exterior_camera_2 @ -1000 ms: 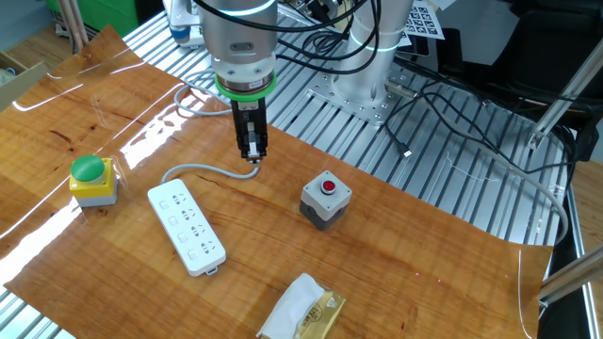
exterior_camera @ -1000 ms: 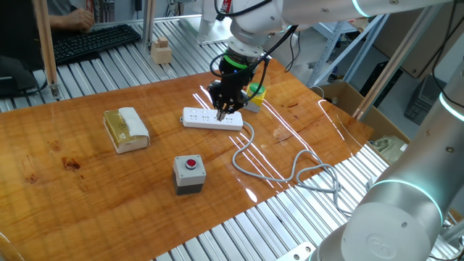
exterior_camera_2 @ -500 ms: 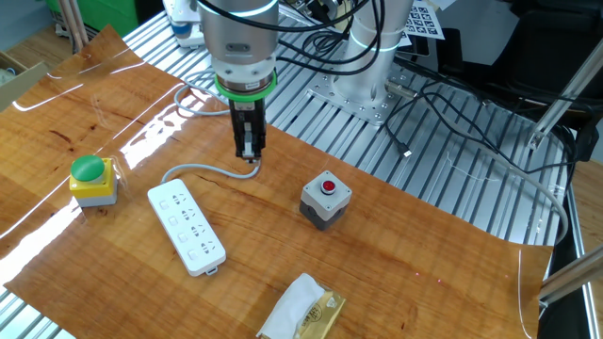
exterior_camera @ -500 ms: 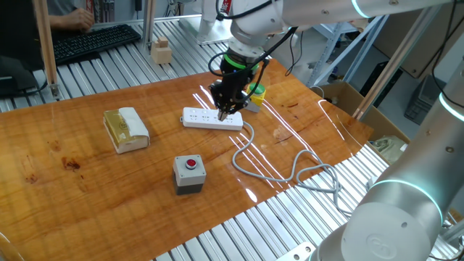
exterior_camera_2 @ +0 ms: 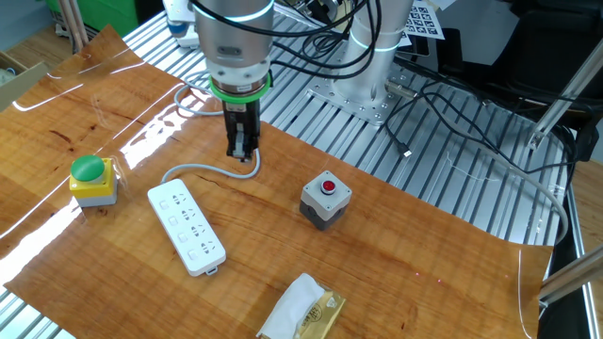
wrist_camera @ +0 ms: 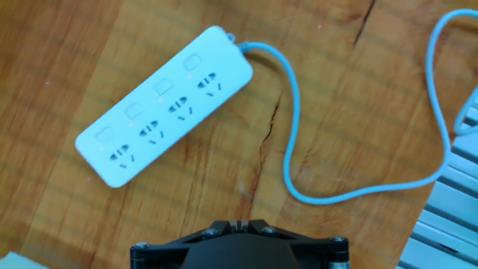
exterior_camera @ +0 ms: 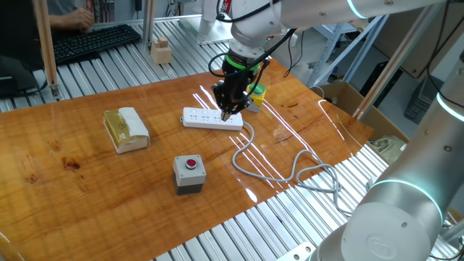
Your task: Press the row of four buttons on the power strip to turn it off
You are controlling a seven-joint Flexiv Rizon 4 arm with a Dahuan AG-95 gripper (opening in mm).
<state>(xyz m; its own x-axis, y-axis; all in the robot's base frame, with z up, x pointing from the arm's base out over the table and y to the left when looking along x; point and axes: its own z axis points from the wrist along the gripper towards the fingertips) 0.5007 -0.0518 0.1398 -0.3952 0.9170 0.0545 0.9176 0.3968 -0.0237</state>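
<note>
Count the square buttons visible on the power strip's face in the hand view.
4, in one row along the power strip: nearest the cable end, then, and the far end. None look hidden.

End effector [exterior_camera_2: 242,153] hovers beside power strip [exterior_camera_2: 187,228].

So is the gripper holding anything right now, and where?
Nothing is held. The gripper is shut on itself above the table, apart from the power strip.
</note>
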